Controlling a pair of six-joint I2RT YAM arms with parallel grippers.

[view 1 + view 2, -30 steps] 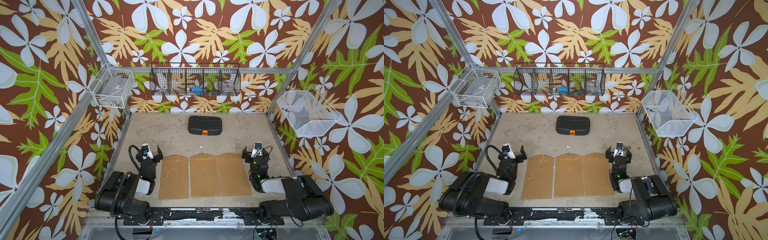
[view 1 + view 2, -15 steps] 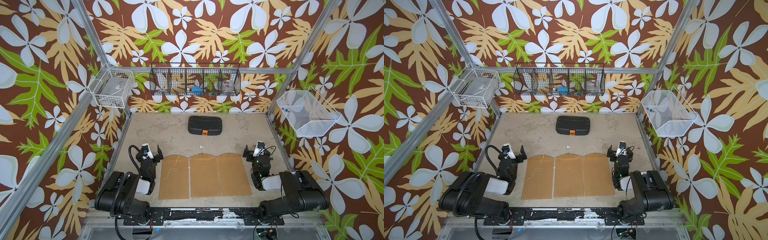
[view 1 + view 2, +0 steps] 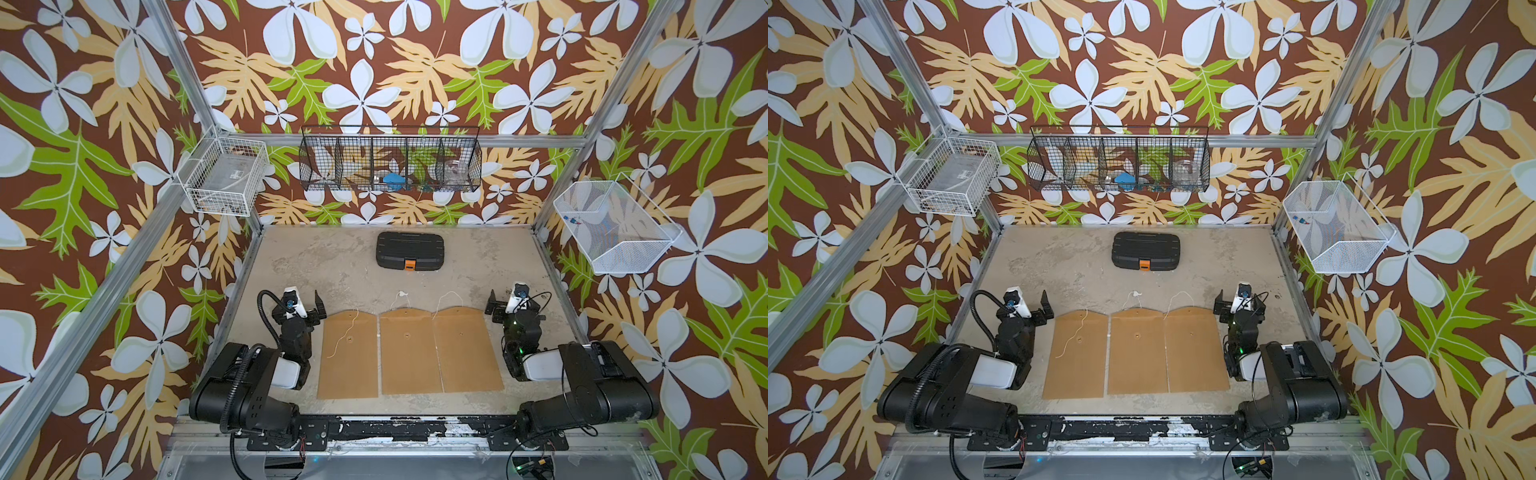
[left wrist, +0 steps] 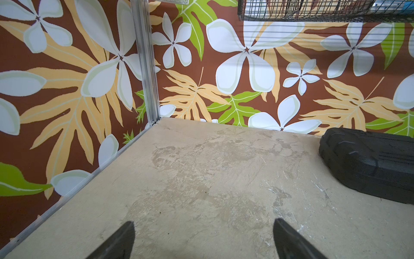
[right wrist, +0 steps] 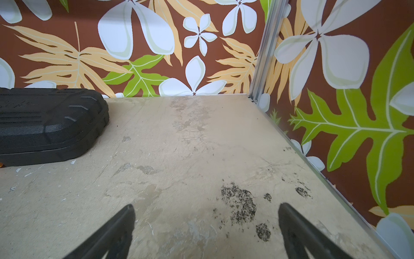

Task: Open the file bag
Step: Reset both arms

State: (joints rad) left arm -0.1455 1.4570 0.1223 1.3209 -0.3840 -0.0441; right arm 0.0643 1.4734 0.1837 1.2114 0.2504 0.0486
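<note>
Three brown paper file bags lie flat side by side near the table's front in both top views: left [image 3: 349, 361], middle [image 3: 409, 353], right [image 3: 465, 349]. Each has a rounded flap at its far end and a white string; the left bag's string [image 3: 343, 336] lies across the bag. My left gripper [image 3: 303, 309] rests open just left of the left bag. Just right of the right bag my right gripper [image 3: 515, 307] is open too. Both wrist views show spread fingertips [image 4: 128, 226] [image 5: 130, 208] over bare table, and no bag.
A black case with an orange latch [image 3: 410, 250] sits at the back centre, also seen as the black case [image 4: 367, 161] [image 5: 49, 125] in both wrist views. Wire baskets hang on the walls: white [image 3: 226, 176], black [image 3: 390, 164], white mesh [image 3: 611, 226]. Metal frame posts stand at the table's corners.
The right arm's rear links have shifted slightly left and toward the back and its gripper has edged slightly right. The left arm and the bags have not moved.
</note>
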